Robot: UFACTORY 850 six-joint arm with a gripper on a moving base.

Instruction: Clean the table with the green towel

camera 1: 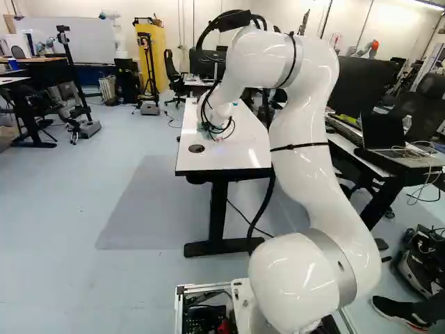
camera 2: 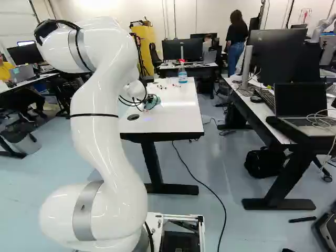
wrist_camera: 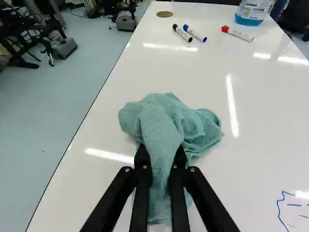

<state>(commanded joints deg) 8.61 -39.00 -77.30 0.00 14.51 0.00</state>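
Wrist view: crumpled green cloth towel (wrist_camera: 169, 113) on the glossy white table (wrist_camera: 251, 121), nearer the long edge in sight. Black two-finger gripper (wrist_camera: 161, 152) pinches it from both sides; bulk of the folds ahead of the fingertips, long axis roughly in line with them. Thin blue pen marks (wrist_camera: 279, 209) lie beside the gripper, on the side away from that edge. Likely next: a sideways wipe toward them. Marks partly cut off, full extent unknown.

Left base view: white arm (camera 1: 306, 160) reaches over the table; wrist and cables mask gripper and towel.

Right base view: scrap of towel past the cables, well short of the clear bottle of blue liquid (camera 2: 182, 73). Pen marks can't be made out.
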